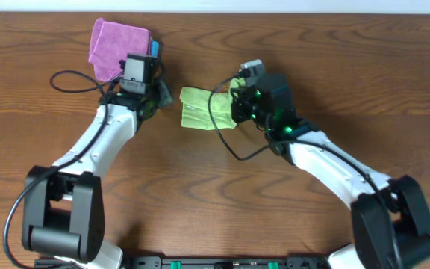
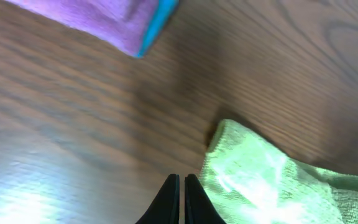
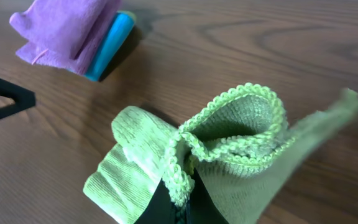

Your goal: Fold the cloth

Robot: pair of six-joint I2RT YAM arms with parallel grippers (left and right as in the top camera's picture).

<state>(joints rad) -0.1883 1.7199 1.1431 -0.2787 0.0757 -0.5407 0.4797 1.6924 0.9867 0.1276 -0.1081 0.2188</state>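
The light yellow-green cloth lies on the wooden table between the two grippers, partly folded. My right gripper is shut on the cloth, pinching its stitched edge and holding a bunched fold up above the table. In the overhead view the right gripper is at the cloth's right edge. My left gripper is shut and empty, its tips just left of the cloth's corner, not touching it. In the overhead view the left gripper sits left of the cloth.
A purple cloth lies at the back left on top of a blue cloth. Both also show in the left wrist view and in the right wrist view. Black cables trail over the table by both arms.
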